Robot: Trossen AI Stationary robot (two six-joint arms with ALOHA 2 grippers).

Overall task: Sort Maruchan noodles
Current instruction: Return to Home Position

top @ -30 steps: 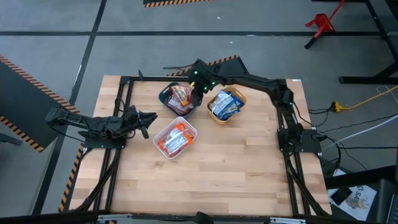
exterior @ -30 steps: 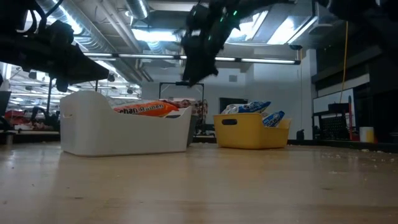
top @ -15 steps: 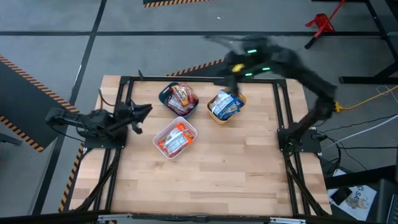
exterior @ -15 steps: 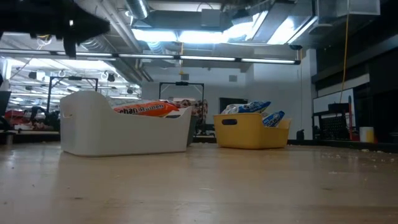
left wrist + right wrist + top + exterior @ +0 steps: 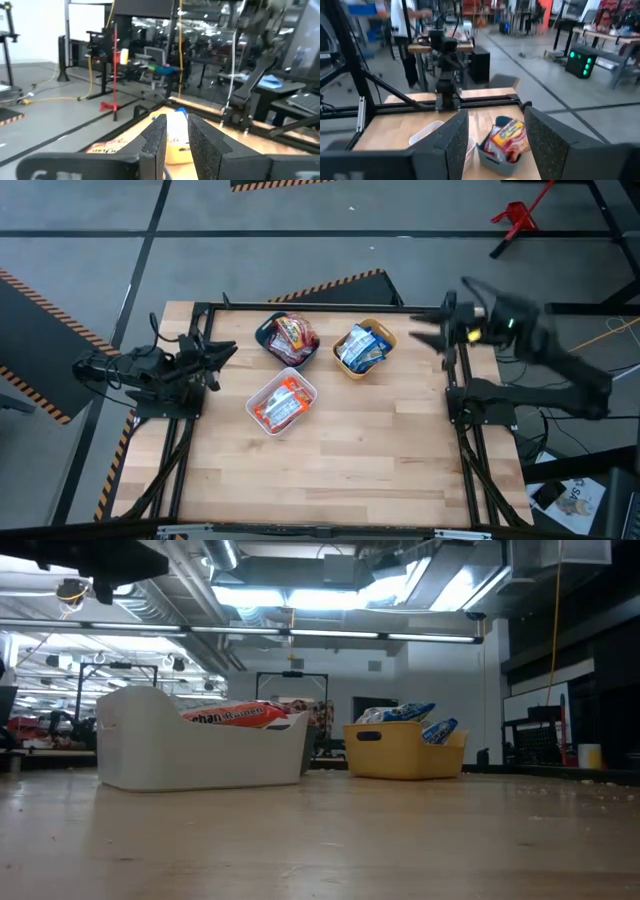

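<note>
**High view:** The right gripper (image 5: 428,338), over the bins a second ago, has swung out to the pale wooden table's (image 5: 340,470) right edge. The left gripper (image 5: 222,352) has risen at the left edge. Red-and-yellow plastic noodle packets (image 5: 292,335) lie in the dark teal plastic bin (image 5: 262,335), blue-and-white packets (image 5: 360,348) in the yellow plastic bin (image 5: 388,338), and orange-and-white packets (image 5: 283,402) in the white plastic bin (image 5: 252,402). No packet lies loose, so the sorting looks finished.

**Low view:** No arm hangs over the white and yellow bins any longer.

**Left wrist view:** The left gripper's fingers (image 5: 155,140) stand a narrow gap apart, holding nothing.

**Right wrist view:** The right gripper's fingers (image 5: 455,142) are partly open and empty, facing the teal bin.
</note>
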